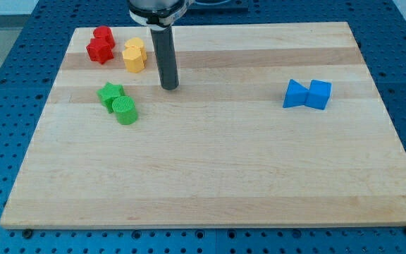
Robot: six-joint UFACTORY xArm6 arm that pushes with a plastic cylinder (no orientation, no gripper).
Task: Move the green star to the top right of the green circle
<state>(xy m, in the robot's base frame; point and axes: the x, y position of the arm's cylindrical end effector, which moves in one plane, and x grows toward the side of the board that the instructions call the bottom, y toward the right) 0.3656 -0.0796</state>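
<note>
So the tip sits on the table, a bit right of the green star, which touches the green circle; there's no claw, just a rod

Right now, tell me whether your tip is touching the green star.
Apart. The camera view shows bare wood between my tip and the green star, which lies toward the view's left, against the green circle.

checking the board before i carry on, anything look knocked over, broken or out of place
Nothing stands out. The green star block sits touching the green circle block at its upper left, both flat on the wooden board. My tip stands to the view's right of the star, apart from it.
</note>
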